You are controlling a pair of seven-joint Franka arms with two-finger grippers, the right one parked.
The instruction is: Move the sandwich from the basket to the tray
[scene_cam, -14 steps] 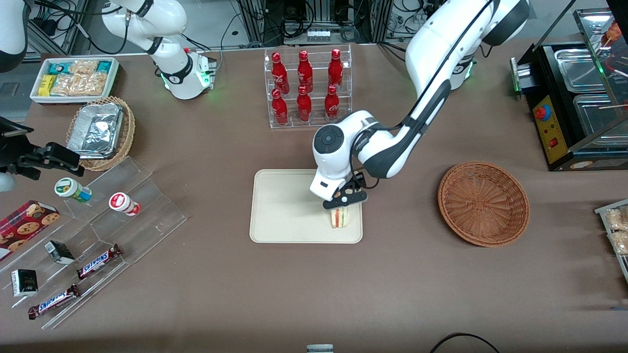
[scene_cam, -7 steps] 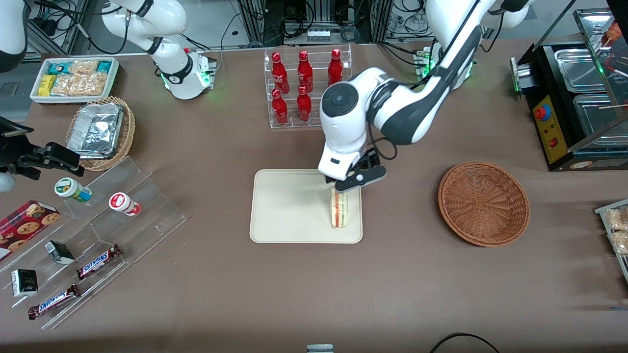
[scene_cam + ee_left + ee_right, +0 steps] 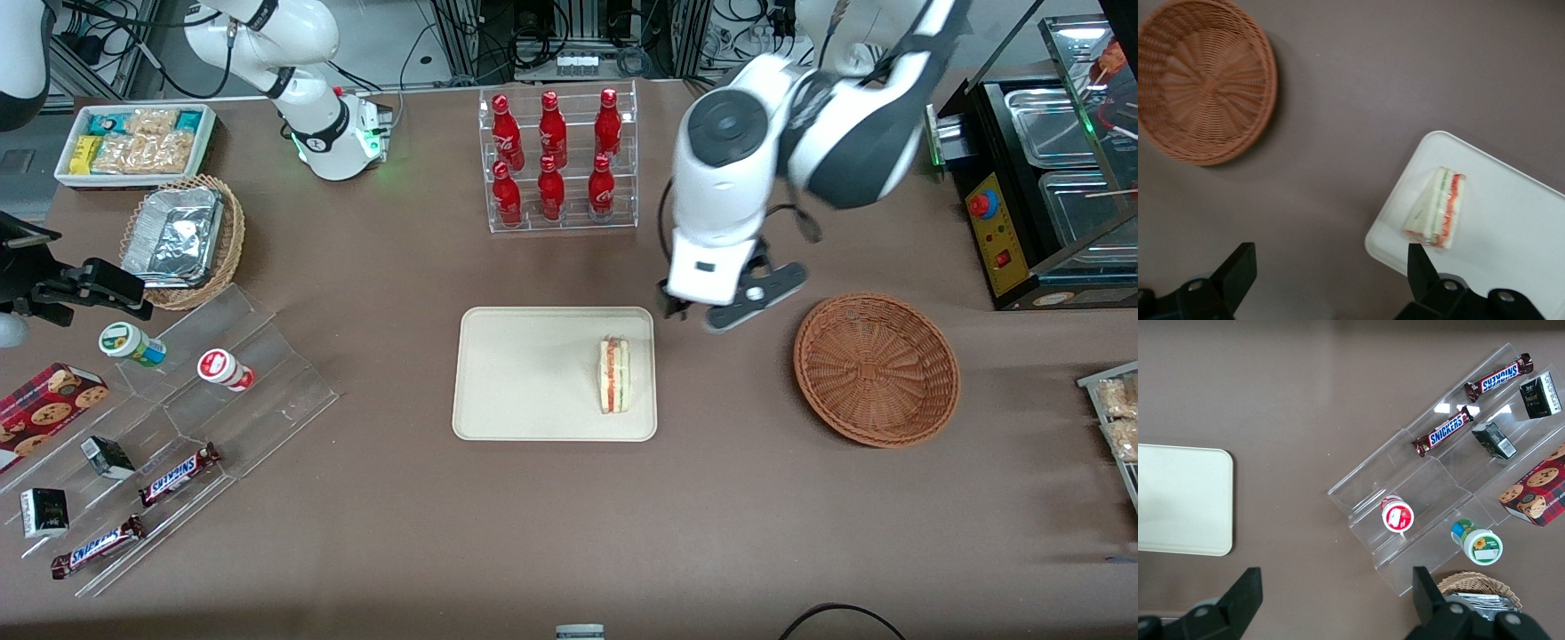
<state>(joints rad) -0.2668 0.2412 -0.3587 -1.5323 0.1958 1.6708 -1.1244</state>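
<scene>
Claw (image 3: pixel 725 313) lifted off sandwich (image 3: pixel 614 374), apparently open; Snickers (image 3: pixel 180 472) legible.

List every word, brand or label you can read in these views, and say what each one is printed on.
"SNICKERS": on the two chocolate bars on the clear acrylic stand.
Red bottles in the rack: white script, too small to read.
Cookie box, dark packets and cups: print unreadable.
Sandwich, tray and basket: no text.
The open gripper hangs above the table between tray and basket: no text.
</scene>
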